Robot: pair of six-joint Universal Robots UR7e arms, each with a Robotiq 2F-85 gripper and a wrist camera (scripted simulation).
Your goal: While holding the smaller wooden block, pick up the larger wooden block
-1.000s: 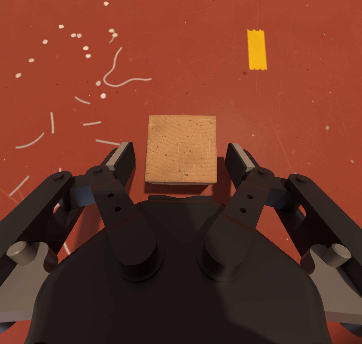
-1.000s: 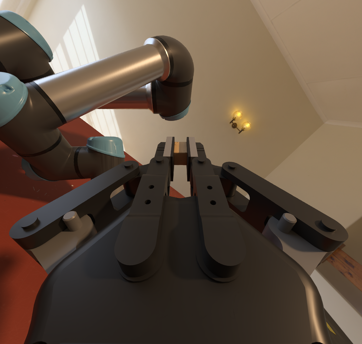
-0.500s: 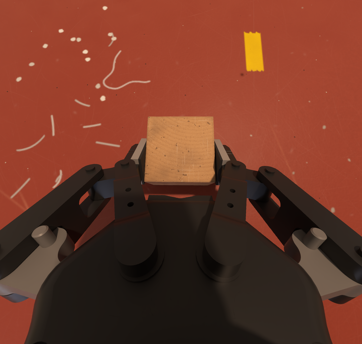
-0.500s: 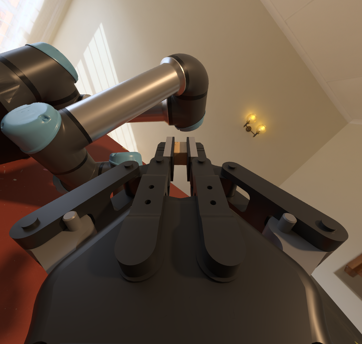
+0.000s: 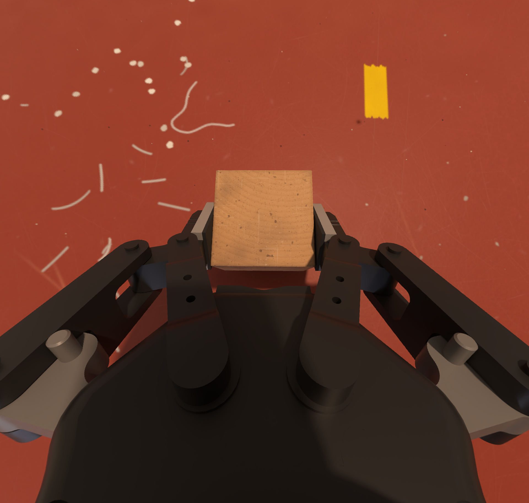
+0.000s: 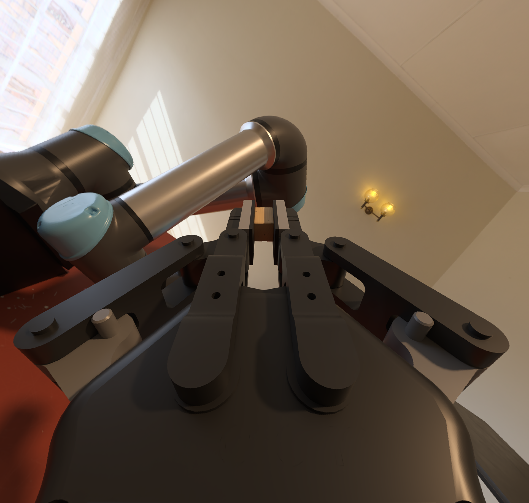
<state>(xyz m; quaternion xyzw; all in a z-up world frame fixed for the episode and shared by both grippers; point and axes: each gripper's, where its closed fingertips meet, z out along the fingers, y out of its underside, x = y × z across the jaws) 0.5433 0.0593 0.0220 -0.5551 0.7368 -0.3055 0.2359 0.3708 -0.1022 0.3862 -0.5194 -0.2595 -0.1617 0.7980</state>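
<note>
In the left wrist view the larger wooden block [image 5: 262, 220] is a light brown cube, seen from above over the red table [image 5: 315, 45]. My left gripper [image 5: 263, 217] is shut on it, its grey pads [image 5: 203, 220] pressed against the block's left and right sides. In the right wrist view my right gripper [image 6: 263, 217] points up toward the wall and is shut on the smaller wooden block [image 6: 263, 227], held high between its fingertips.
A yellow tape strip [image 5: 375, 91] lies on the table at the far right. White crumbs and thread-like scraps [image 5: 186, 111] are scattered to the left. The other arm [image 6: 177, 186] crosses the right wrist view at left, above the table [image 6: 17, 374]. A wall lamp [image 6: 376, 203] glows.
My left gripper has closed from wide open onto the larger block's sides and the table now looks slightly farther below. My right gripper, still holding the smaller block, has tilted further upward.
</note>
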